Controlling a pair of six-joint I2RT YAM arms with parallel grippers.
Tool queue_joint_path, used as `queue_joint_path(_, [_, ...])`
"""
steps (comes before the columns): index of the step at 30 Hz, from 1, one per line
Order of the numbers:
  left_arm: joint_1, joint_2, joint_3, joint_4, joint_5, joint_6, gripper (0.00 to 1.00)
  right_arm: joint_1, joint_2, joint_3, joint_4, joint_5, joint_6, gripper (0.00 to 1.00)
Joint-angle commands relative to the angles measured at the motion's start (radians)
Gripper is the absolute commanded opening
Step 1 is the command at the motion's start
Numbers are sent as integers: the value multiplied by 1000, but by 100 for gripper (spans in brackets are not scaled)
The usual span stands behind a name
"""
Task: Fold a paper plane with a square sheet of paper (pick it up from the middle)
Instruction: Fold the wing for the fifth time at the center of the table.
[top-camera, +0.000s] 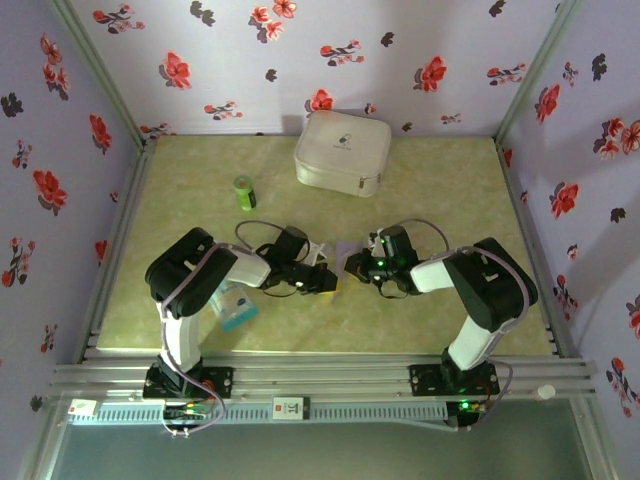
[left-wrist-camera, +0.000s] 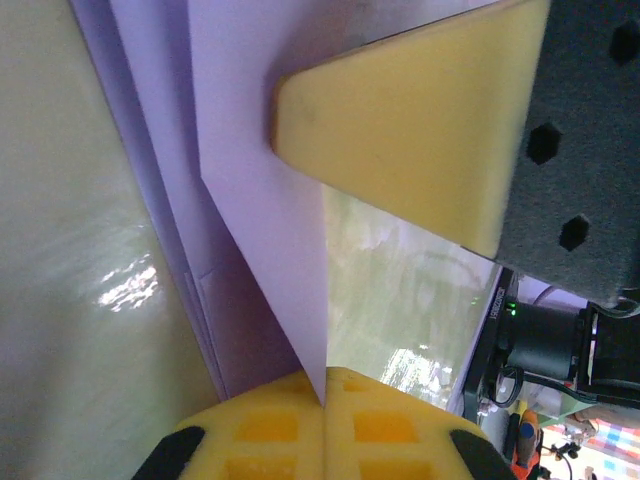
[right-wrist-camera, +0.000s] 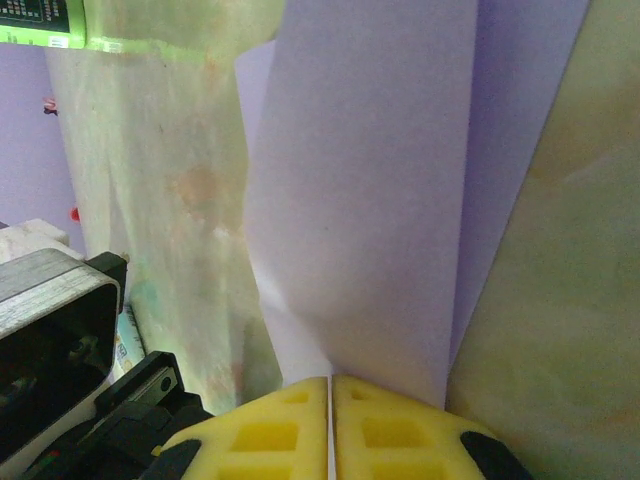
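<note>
The square sheet of paper (top-camera: 348, 250) is pale lavender and hangs between my two grippers over the middle of the table. In the left wrist view it (left-wrist-camera: 260, 150) shows folded layers and a slanted flap that narrows to a point. That point sits pinched in my left gripper (left-wrist-camera: 325, 400), which is shut on it. My right gripper (right-wrist-camera: 331, 385) is just opening on a lower edge of the paper (right-wrist-camera: 370, 200). A yellow fingertip (left-wrist-camera: 420, 120) of the right gripper lies against the sheet opposite the left one. Whether it forms a paper plane I cannot tell.
A white case (top-camera: 342, 152) stands at the back centre. A small green bottle (top-camera: 245, 192) lies to its left. A blue-and-white packet (top-camera: 235, 305) rests beside the left arm. Flowered walls close in three sides, and a metal rail (top-camera: 320, 378) runs along the near edge.
</note>
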Motion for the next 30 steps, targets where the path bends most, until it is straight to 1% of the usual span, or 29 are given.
queue_joint_path(1, [10, 27, -57, -38, -50, -23, 0, -22, -39, 13, -50, 36, 3, 11])
queue_joint_path(6, [17, 31, -86, 30, -51, -65, 0, -34, -71, 24, -65, 1, -21, 11])
queue_joint_path(14, [23, 37, -110, 77, -51, -93, 0, -34, -44, 34, -44, -52, -32, 11])
queue_joint_path(19, [23, 40, -111, 80, -52, -98, 0, -34, -16, 64, -64, -80, -51, 11])
queue_joint_path(30, [26, 45, -110, 56, -62, -107, 0, -35, 60, 101, -79, -61, -69, 11])
